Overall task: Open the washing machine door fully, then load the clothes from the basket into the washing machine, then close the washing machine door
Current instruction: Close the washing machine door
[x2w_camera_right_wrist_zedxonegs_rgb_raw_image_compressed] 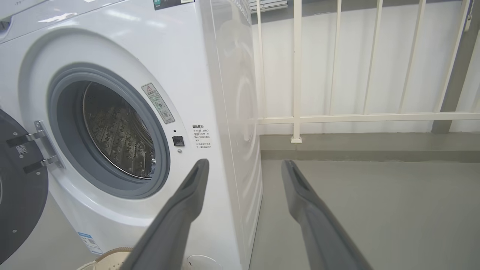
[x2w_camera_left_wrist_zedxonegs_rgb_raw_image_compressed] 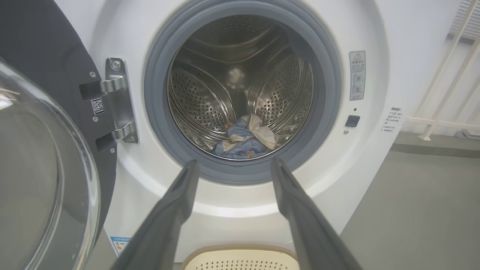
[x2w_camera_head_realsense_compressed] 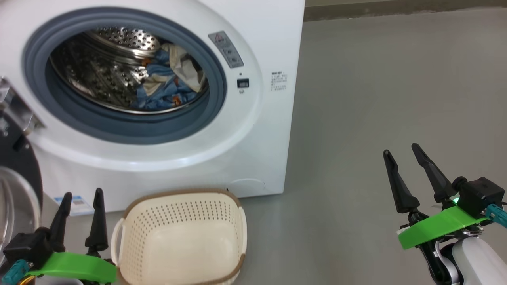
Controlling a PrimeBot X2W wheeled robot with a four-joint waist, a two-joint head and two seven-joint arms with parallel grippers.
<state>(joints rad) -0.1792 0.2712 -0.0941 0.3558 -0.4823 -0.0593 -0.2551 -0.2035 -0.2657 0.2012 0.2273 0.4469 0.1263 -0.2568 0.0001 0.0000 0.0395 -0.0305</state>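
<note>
A white railing point(x2w_camera_right_wrist_zedxonegs_rgb_raw_image_compressed: 296, 75) stands beyond the washing machine point(x2w_camera_head_realsense_compressed: 253, 130); I see the door point(x2w_camera_left_wrist_zedxonegs_rgb_raw_image_compressed: 48, 45) swung open at its left edge. The clothes point(x2w_camera_head_realsense_compressed: 166, 85) lie in the drum point(x2w_camera_head_realsense_compressed: 107, 79); the basket point(x2w_camera_head_realsense_compressed: 182, 213) before it shows a bare bottom. My left gripper point(x2w_camera_head_realsense_compressed: 82, 192) and right gripper point(x2w_camera_head_realsense_compressed: 401, 149) gape, holding nothing.

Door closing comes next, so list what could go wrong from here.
1. The clothes seem to lie near the drum's front lip; a fold could catch in the gasket.
2. The left tool sits open between the washing machine door and the basket; swinging the door may knock the basket.
</note>
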